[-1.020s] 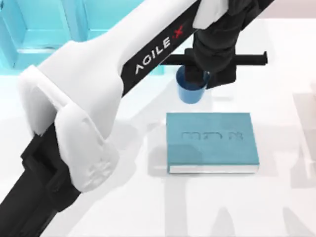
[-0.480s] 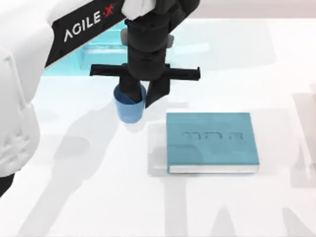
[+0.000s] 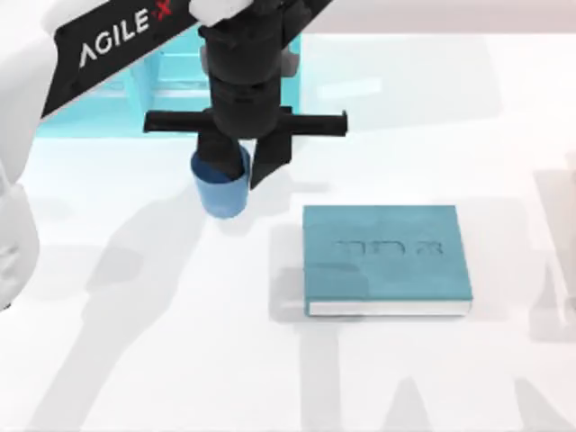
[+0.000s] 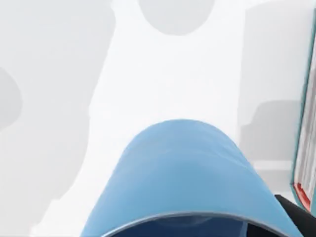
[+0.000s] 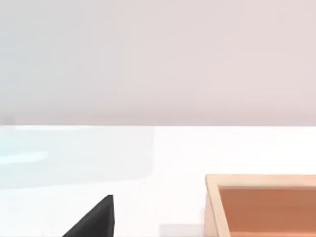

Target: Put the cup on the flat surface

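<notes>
Cup (image 3: 220, 192) sits upper left of centre, pinched by the left gripper (image 3: 241, 166) over bare tabletop (image 3: 162, 360), clear of the book (image 3: 385, 256). Lower straight down and release only once the base touches.

Bright, even light washes the white tabletop (image 3: 180, 360) nearly to glare. Soft grey shadows with blurred edges spread across it: a broad one of the left arm runs from below the left gripper (image 3: 243, 171) toward the near edge, and a narrower band lies beside the teal book (image 3: 385, 259), on the side facing the gripper. In the left wrist view the cup (image 4: 182, 182) looms close and soft-edged, with pale rounded shadows beyond it. The right wrist view is light and hazy.
</notes>
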Tool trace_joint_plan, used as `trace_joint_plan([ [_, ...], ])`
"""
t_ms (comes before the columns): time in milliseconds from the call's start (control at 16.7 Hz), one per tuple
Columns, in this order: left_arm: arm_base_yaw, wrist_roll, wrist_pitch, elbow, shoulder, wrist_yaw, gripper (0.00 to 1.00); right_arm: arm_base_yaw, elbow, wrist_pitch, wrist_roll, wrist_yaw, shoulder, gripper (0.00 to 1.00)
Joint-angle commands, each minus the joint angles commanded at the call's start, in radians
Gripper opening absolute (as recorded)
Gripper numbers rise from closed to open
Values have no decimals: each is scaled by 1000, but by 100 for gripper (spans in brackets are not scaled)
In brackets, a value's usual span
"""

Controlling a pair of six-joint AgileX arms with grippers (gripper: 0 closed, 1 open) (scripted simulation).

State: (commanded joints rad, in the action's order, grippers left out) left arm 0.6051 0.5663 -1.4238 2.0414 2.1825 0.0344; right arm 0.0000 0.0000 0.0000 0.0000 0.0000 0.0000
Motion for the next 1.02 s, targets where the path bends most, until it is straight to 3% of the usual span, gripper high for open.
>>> trace_joint_plan([
  [480,-23,-19,243,-253,-16,-3,0,0,0,0,0,0,0,100],
  [780,-27,-22,262,-272,-16,-3,0,0,0,0,0,0,0,100],
  [1020,-27,-22,262,-272,-16,-3,30,0,0,0,0,0,0,100],
])
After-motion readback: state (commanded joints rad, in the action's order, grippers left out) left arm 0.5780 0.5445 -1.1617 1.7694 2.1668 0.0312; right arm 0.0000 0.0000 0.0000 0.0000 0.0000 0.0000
